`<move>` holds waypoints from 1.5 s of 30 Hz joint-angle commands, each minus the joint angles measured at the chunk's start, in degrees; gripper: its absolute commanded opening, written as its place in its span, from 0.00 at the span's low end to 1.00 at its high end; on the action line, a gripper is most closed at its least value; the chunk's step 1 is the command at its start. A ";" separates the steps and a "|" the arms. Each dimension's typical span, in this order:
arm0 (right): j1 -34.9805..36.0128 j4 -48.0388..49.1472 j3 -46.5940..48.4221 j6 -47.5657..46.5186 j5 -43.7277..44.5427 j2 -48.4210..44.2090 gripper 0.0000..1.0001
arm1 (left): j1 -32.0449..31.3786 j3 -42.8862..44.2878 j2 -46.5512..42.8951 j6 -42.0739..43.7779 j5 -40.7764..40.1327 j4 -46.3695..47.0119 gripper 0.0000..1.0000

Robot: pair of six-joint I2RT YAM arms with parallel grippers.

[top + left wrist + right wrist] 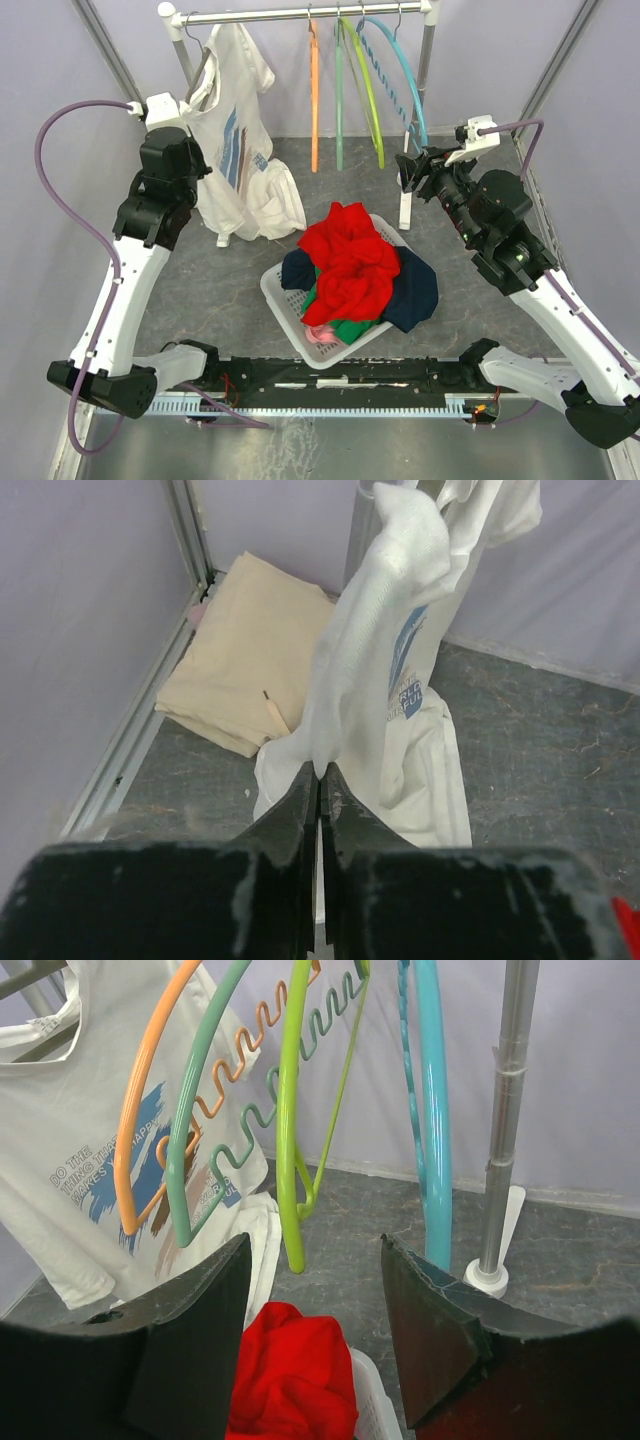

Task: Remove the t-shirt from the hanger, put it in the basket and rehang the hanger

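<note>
Grasp step, judging by the grip. White printed cotton t-shirt (235, 130) on its hanger (193, 40) at the left end of the metal rail (300, 14). Left end effector (320, 785) pressed together, pinching a fabric fold. Right end effector (315, 1250) spread, empty. Next, likely: draw cloth onto the hanger shoulder.

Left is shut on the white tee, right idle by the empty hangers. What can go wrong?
1. The left gripper is shut on only a thin fold of the t-shirt at its fingertips; a pull may slip it free.
2. The right gripper stands open by the empty hangers. Nothing steadies the shirt's hanger, so it could slide or come off the rail.
</note>
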 commanded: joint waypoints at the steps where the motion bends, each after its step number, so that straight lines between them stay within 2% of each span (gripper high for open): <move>1: -0.17 2.57 0.92 -0.68 0.11 -1.01 0.62 | 0.23 0.26 -1.58 -0.97 -0.16 4.49 0.03; 9: -0.16 2.72 0.77 -0.37 0.00 -0.79 0.62 | 0.19 -3.61 -8.32 -2.61 0.96 8.76 0.03; 18: -0.17 3.01 0.68 -0.10 -0.17 -0.39 0.62 | 0.23 -19.81 -16.06 -9.54 1.70 22.14 0.03; 24: -0.16 2.89 0.67 -0.23 -0.05 -0.37 0.62 | 0.24 -25.88 -17.33 -12.95 1.17 26.37 0.03; 45: -0.12 3.11 0.31 0.00 0.00 -0.25 0.62 | 0.24 -33.60 -23.77 -17.53 -2.69 31.40 0.03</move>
